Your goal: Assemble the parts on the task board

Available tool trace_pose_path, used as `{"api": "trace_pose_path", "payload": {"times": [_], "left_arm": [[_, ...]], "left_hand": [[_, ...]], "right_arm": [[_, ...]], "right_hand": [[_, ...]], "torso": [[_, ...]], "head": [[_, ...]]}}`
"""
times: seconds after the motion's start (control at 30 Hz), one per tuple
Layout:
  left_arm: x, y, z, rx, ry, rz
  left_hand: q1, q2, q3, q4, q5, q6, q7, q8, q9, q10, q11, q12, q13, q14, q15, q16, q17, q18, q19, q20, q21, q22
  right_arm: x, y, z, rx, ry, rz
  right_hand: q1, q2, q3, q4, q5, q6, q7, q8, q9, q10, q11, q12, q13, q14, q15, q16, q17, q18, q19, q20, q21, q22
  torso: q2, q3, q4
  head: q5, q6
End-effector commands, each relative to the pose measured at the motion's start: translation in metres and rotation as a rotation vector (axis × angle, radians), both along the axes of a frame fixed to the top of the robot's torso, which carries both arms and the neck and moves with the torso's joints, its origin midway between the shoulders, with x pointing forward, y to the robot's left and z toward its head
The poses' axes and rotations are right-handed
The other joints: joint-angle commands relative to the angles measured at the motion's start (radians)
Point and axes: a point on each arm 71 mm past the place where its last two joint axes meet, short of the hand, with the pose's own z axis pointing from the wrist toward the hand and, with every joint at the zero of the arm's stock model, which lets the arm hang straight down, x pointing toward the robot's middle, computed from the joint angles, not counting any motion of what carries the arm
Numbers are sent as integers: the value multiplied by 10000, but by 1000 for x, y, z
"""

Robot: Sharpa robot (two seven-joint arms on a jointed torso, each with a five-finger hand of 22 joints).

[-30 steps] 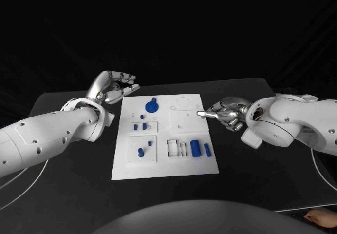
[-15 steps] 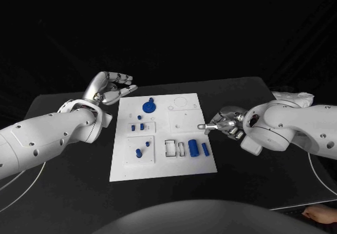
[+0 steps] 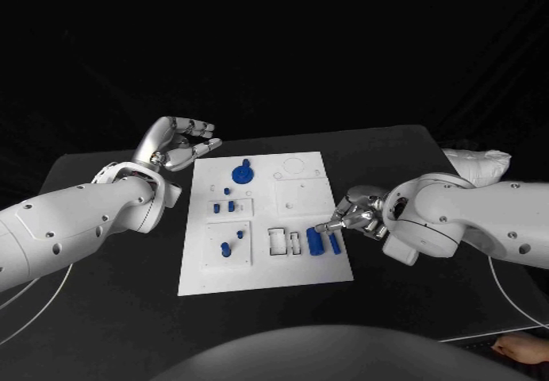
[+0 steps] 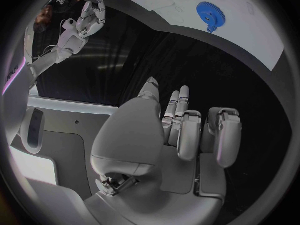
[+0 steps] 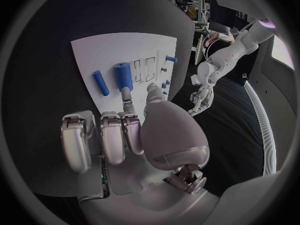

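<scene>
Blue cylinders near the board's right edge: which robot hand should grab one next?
Probably the right hand: it hovers just beside the blue cylinders. The left hand is raised off the task board's far left corner.

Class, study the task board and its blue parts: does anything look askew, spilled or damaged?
Nothing stands out. The task board lies flat on the table, and the blue parts sit tidily on it. No damage is visible.

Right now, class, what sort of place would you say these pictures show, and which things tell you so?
Probably a robotics lab or test bench. A white task board with small blue parts lies on a black table against a dark backdrop, and two white robot arms reach in, the right hand at the board's edge.
</scene>
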Motion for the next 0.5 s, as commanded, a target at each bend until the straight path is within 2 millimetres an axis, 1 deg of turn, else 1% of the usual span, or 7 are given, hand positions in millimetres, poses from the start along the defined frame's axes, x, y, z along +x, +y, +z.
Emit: {"api": "trace_pose_path", "payload": {"times": [0.03, 0.13, 0.23, 0.37, 0.43, 0.5], "left_arm": [[0, -2, 0, -59, 43, -155], [0, -2, 0, -60, 48, -161], [0, -1, 0, -55, 51, -145], [0, 1, 0, -47, 48, -117], [0, 1, 0, -46, 46, -118], [-1, 2, 0, -46, 44, -117]], "left_hand": [[74, 42, -60, 16, 51, -32, 19, -49, -12, -15, -23, -3, -6, 622, -27, -64, 1435, -75, 1052, -88, 24, 2632], [74, 42, -60, 16, 51, -32, 19, -49, -12, -15, -23, -3, -6, 622, -27, -64, 1435, -75, 1052, -88, 24, 2632], [74, 42, -60, 16, 51, -32, 19, -49, -12, -15, -23, -3, -6, 622, -27, -64, 1435, -75, 1052, -88, 24, 2632], [74, 42, -60, 16, 51, -32, 19, -49, -12, -15, -23, -3, -6, 622, -27, -64, 1435, -75, 1052, -88, 24, 2632], [74, 42, -60, 16, 51, -32, 19, -49, -12, -15, -23, -3, -6, 622, -27, -64, 1435, -75, 1052, -88, 24, 2632], [74, 42, -60, 16, 51, -32, 19, -49, -12, -15, -23, -3, -6, 622, -27, -64, 1435, -75, 1052, -88, 24, 2632]], "right_arm": [[-1, 1, -4, -615, -82, -33], [-1, 5, -6, -806, -149, 151], [-1, 8, -8, -1087, -245, 418], [0, 11, -10, -1430, -276, 731], [1, 11, -10, -1547, -236, 881], [2, 13, -12, -1659, -195, 1042]], "right_hand": [[7, -135, 137, -6, -87, -106, 22, -32, 32, 1047, -24, 27, 2627, 1023, -49, 41, 2634, -67, 1062, -67, 36, 2630], [-24, -183, 266, -12, -181, -223, 65, -90, 70, 1047, 11, 27, 2627, 1023, -23, 41, 2634, -67, 1062, -50, 36, 2630], [-67, -231, 390, -12, -296, -321, 104, -126, 118, 1047, 47, 27, 2627, 1023, 7, 41, 2634, -67, 1062, -26, 36, 2630], [-168, -270, 531, 21, -419, -463, 152, -168, 181, 1047, 91, 27, 2627, 1023, 48, 41, 2634, -67, 1062, 10, 36, 2630], [-224, -293, 602, 39, -487, -569, 178, -195, 215, 1047, 114, 27, 2627, 1023, 72, 41, 2634, -67, 1062, 32, 36, 2630], [-330, -332, 686, 78, -590, -715, 181, -221, 268, 1047, 124, 27, 2627, 1023, 95, 41, 2634, -67, 1062, 59, 36, 2630]], "torso": [[-4, -7, -5], [4, 3, 12], [6, 9, 10], [0, 3, 6], [0, 4, 3], [-1, 9, -3]], "head": [[11, 2], [16, 2], [36, 2], [29, 2], [50, 2], [109, 2]]}}
